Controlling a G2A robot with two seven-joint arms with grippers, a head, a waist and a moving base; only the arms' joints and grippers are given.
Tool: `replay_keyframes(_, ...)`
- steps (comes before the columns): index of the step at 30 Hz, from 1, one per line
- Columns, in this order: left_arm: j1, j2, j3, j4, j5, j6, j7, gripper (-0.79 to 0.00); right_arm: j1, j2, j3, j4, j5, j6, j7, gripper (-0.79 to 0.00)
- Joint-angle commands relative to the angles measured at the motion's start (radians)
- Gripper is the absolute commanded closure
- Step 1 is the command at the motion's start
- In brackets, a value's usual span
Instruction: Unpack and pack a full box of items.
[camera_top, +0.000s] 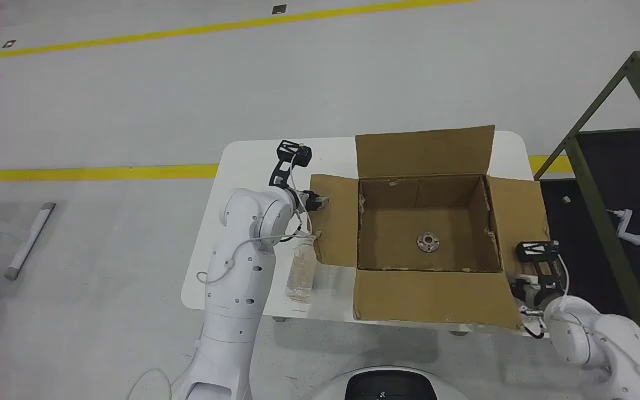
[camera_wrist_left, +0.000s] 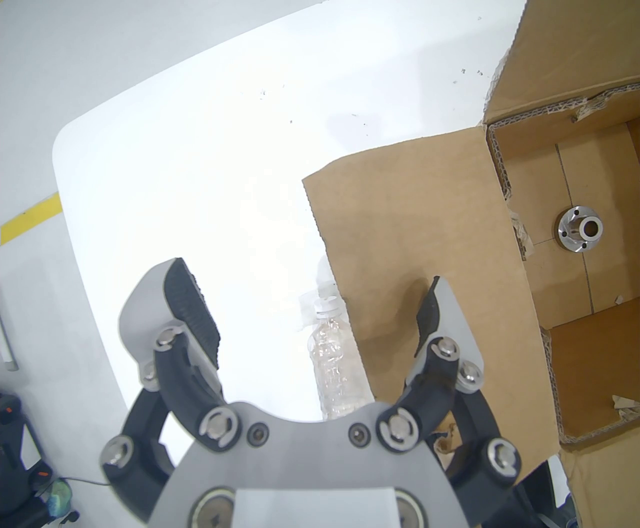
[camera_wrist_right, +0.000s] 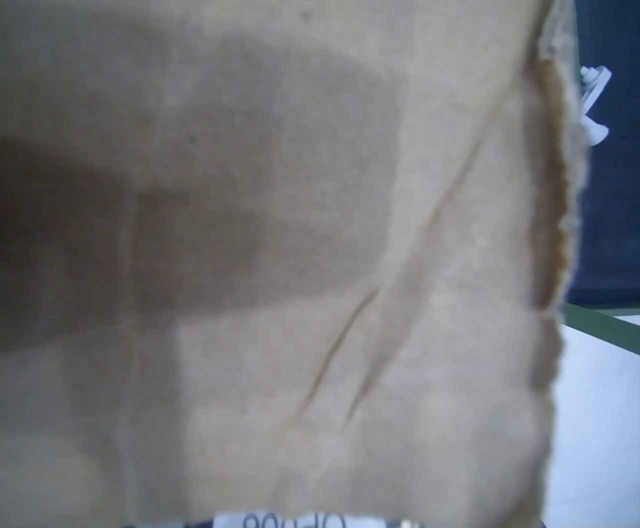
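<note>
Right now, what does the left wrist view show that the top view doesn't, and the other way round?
The left wrist view adds the left claw open, its ribbed pads well apart, and the bolt holes in the metal flange. The top view adds the whole box with all four flaps spread, the right claw at its right flap, and a green frame beyond the table. Shared: the clear bottle lying on the table at the left flap's edge, and the flange on the box floor.
</note>
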Motion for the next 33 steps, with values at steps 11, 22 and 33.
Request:
replay_keyframes(11,0.0,0.0,0.0,0.0,0.0,0.0,0.0,-0.785,-0.002,0.016,0.192,-0.227,-0.085,0.085,0.14,-0.785)
replay_keyframes(22,0.0,0.0,0.0,0.0,0.0,0.0,0.0,-0.785,0.21,0.027,0.176,-0.42,-0.075,0.039,0.152,0.0)
replay_keyframes(33,0.0,0.0,0.0,0.0,0.0,0.0,0.0,-0.785,0.413,-0.001,-0.293,-0.136,-0.052,0.043,0.201,0.0)
